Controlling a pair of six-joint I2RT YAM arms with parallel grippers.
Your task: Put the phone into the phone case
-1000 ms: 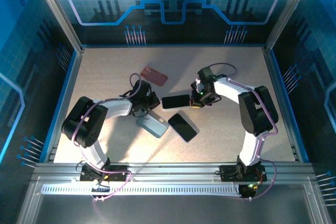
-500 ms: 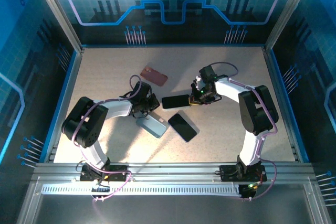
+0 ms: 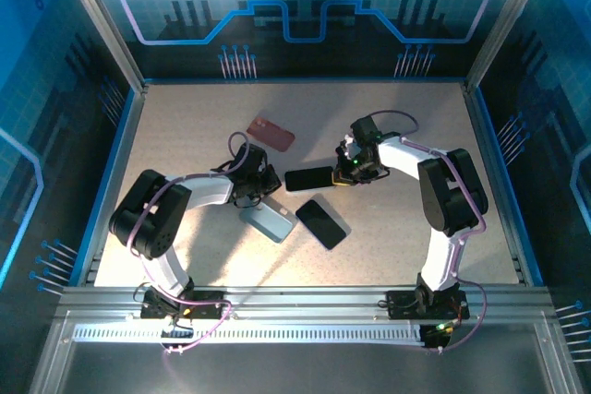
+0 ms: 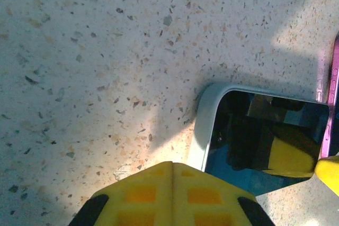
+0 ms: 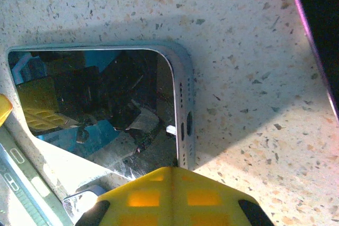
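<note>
A black-screened phone (image 3: pixel 309 178) with a silver rim lies flat mid-table. My left gripper (image 3: pixel 269 182) is shut, its yellow tips (image 4: pixel 172 165) at the phone's (image 4: pixel 265 136) left end. My right gripper (image 3: pixel 345 173) is also shut, tips (image 5: pixel 172 171) against the port end of the phone (image 5: pixel 95 99). Neither holds anything. A pale blue-grey phone case (image 3: pixel 268 221) lies just in front of the phone, its edge (image 5: pixel 18 175) visible in the right wrist view.
A second dark phone (image 3: pixel 320 223) with a purple rim (image 5: pixel 312 19) lies beside the case. A red case (image 3: pixel 271 133) rests further back on the speckled table (image 3: pixel 185 126). Blue walls and a metal frame enclose the table.
The right gripper has shifted slightly at the phone's right end. The phone has barely moved, and both grippers stay shut.
</note>
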